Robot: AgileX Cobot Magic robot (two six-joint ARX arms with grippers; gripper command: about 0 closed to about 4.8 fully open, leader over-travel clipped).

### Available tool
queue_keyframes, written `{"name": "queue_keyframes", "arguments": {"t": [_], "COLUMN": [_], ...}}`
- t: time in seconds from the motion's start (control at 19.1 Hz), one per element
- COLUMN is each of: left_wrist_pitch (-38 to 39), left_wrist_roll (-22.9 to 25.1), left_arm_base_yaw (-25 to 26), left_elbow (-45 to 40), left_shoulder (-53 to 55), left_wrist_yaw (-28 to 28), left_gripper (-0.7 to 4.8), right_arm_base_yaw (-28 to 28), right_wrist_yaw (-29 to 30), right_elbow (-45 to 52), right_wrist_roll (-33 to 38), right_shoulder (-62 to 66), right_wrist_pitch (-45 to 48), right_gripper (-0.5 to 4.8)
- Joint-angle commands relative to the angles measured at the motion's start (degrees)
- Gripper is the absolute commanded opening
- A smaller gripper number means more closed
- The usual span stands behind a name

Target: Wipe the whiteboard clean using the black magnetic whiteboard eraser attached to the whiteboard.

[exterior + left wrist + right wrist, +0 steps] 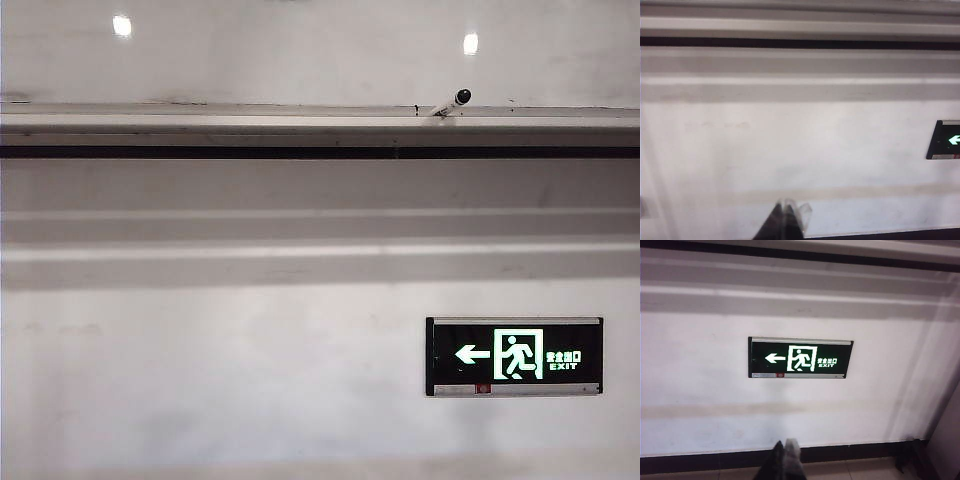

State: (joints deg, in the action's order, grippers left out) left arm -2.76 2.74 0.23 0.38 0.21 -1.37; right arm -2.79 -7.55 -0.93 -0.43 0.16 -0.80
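The matte white wall (220, 380) fills most of the exterior view, from about 9 o'clock round to 6 o'clock, and it is the backdrop in both wrist views too. Above it, across the 12 o'clock band of the exterior view, sits the glossy white whiteboard panel (300, 55), mirroring two small ceiling lights. Along its lower edge runs the long pale metal ledge (200, 120), with a dark strip just beneath it.

Next in size is the black rectangular exit sign with a green running figure and a left-pointing arrow (514, 356) — mounted on the wall at about 4 o'clock in the exterior view, well below the ledge. It shows whole in the right wrist view (800, 358) and only as a cut-off corner in the left wrist view (944, 140).

A small white marker with a black cap (451, 102) lies tilted on the ledge at about 1 o'clock.

The left gripper (786, 222) points at the bare wall, its dark fingertips pressed together, empty. The right gripper (784, 460) points at the wall beneath the sign — fingers clenched, grasping nothing. Both are well apart from the whiteboard.
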Motion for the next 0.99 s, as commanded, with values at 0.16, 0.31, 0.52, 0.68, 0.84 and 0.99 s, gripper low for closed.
{"name": "queue_keyframes", "arguments": {"t": [0.16,0.31,0.52,0.68,0.84,0.99], "left_wrist_pitch": [-0.7,-0.8,-0.4,5.4,7.6,9.8], "left_wrist_roll": [-0.2,-0.2,-5.3,-7.5,-7.9,-7.9], "left_arm_base_yaw": [0.0,0.0,-0.1,-0.1,-0.1,-0.1], "left_elbow": [0.0,0.3,4.7,15.9,30.3,46.9], "left_shoulder": [0.0,0.0,0.0,1.8,12.0,26.4], "left_wrist_yaw": [0.1,0.1,0.3,-0.1,-2.3,-5.5], "left_gripper": [-0.06,-0.06,-0.06,-0.06,-0.06,-0.06], "right_arm_base_yaw": [0.0,0.0,0.0,0.0,0.0,0.0], "right_wrist_yaw": [-0.3,-0.3,-0.3,-0.5,-2.0,-2.0], "right_elbow": [-0.2,-0.2,-4.2,-12.5,-24.9,-36.9], "right_wrist_roll": [0.3,0.3,1.1,1.2,1.3,1.3], "right_shoulder": [-0.1,-0.1,-0.1,0.0,5.6,16.8], "right_wrist_pitch": [1.0,1.2,0.4,-0.9,-6.0,-6.3], "right_gripper": [-0.06,-0.06,-0.06,-0.06,-0.06,-0.06]}}
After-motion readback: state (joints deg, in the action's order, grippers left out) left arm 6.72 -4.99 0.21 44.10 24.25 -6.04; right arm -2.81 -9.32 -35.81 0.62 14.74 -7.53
